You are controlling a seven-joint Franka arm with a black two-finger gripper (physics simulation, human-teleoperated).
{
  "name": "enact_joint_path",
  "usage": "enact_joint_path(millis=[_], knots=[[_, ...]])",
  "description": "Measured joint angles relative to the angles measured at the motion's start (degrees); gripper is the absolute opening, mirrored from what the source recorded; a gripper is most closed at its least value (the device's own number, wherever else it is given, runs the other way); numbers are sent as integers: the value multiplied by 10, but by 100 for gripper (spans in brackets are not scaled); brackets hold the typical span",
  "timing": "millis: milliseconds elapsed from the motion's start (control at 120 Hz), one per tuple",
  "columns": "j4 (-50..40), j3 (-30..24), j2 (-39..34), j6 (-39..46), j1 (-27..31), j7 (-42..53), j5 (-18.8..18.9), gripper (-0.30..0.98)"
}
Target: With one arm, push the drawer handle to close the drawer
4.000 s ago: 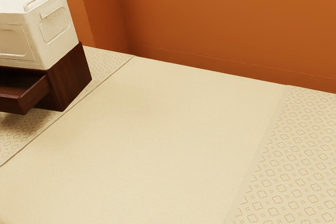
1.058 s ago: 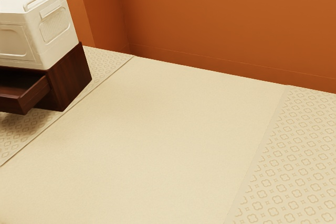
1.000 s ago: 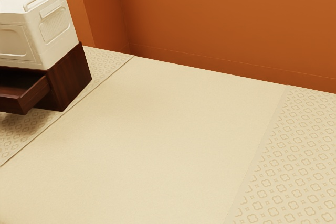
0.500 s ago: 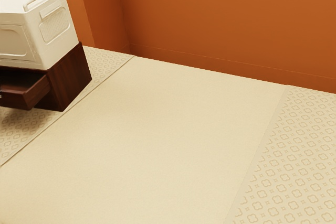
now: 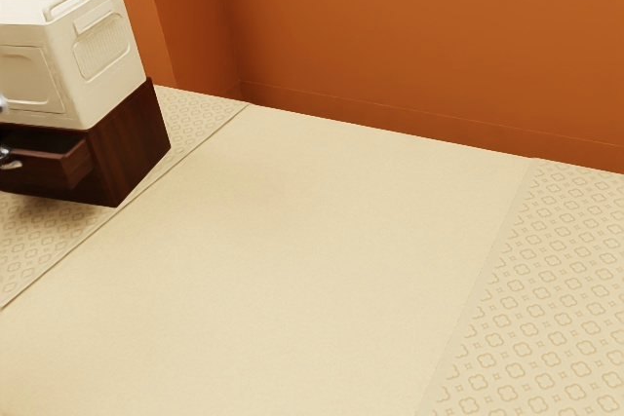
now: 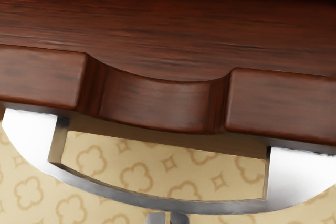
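At the exterior view's left edge, part of my gripper (image 5: 4, 154) shows beside the silver handle (image 5: 13, 165) of the dark wooden drawer (image 5: 39, 175). The drawer stands partly out of its cabinet (image 5: 132, 148). In the wrist view the curved metal handle (image 6: 173, 203) spans below the drawer's notched front (image 6: 155, 106). My gripper (image 6: 168, 218) has its two grey fingertips close together, shut with nothing between them, at the outer edge of the handle's middle. Whether they touch it I cannot tell.
A white lidded crate (image 5: 97, 56) rests on top of the cabinet. Pale patterned floor (image 5: 34, 241) lies under the drawer, and an orange wall (image 5: 419, 36) rises behind.
The drawer has slid a good way into the cabinet, first slightly, then more in the last half second. The handle and part of my gripper have come into the exterior view at its left edge.
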Motion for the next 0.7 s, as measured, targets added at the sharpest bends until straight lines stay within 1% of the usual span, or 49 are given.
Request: enact_joint_path(millis=[125,325,700], knots=[[28,-6,20,-1,0,4,-7,-10],[69,-6,47,-2,1,12,-30,-10],[132,-11,85,-6,1,21,-49,-10]])
